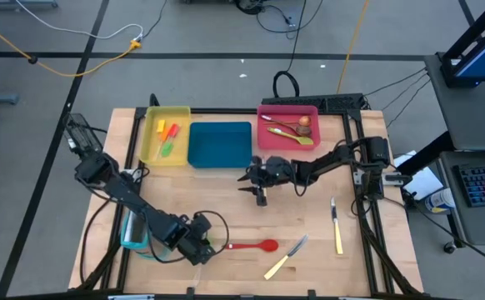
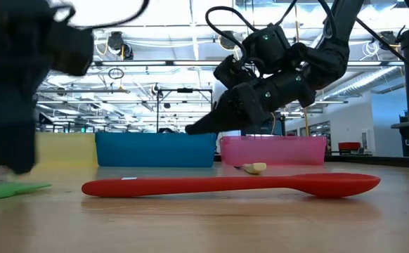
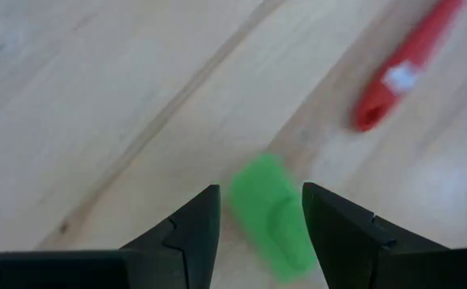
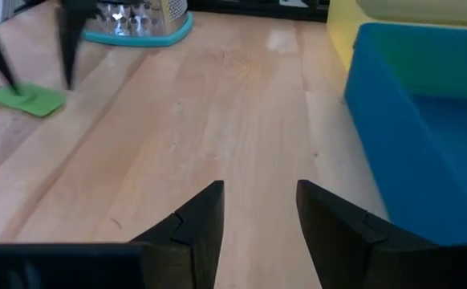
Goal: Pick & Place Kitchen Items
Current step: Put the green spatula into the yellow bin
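Observation:
A small green spatula point(image 3: 270, 217) lies flat on the wooden table near its front edge. My left gripper point(image 3: 257, 193) points down over it, open, with one finger on each side of it and not touching it; the right wrist view also shows this spatula point(image 4: 29, 98). A red spoon point(image 1: 251, 246) lies flat just to the right of it. My right gripper point(image 1: 257, 190) hangs open over the middle of the table, in front of the blue tray point(image 1: 219, 143), with nothing between its fingers point(image 4: 205, 213).
A yellow tray point(image 1: 166, 133) with small utensils, the blue tray and a pink tray point(image 1: 288, 127) with spoons stand along the far edge. A light-blue-framed grater point(image 1: 134, 229) lies under my left arm. Two cream-handled knives point(image 1: 284, 258) point(image 1: 336, 229) lie at the front right.

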Robot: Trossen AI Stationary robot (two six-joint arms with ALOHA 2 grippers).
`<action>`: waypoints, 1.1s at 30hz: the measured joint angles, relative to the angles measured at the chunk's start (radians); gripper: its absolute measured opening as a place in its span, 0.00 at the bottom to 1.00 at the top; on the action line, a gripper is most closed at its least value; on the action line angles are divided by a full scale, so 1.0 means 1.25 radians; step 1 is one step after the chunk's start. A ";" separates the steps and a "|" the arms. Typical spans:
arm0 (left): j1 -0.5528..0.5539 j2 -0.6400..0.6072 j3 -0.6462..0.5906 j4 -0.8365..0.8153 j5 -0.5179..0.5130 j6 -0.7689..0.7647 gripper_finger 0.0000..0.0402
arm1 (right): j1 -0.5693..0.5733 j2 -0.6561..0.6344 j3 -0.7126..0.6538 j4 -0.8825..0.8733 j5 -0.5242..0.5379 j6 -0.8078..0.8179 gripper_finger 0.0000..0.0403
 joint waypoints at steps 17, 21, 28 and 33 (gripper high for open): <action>0.001 0.037 0.000 0.051 0.029 0.061 0.40 | 0.035 0.000 0.000 -0.011 0.000 -0.002 0.38; 0.003 0.038 0.000 0.061 0.031 0.100 0.27 | 0.035 0.000 0.000 -0.012 0.000 -0.002 0.38; 0.005 0.039 0.000 0.058 0.036 0.143 0.03 | 0.035 0.000 0.000 -0.014 0.000 -0.002 0.38; 0.004 0.039 0.000 0.057 0.019 0.173 0.02 | 0.035 0.000 0.000 -0.015 0.000 -0.002 0.38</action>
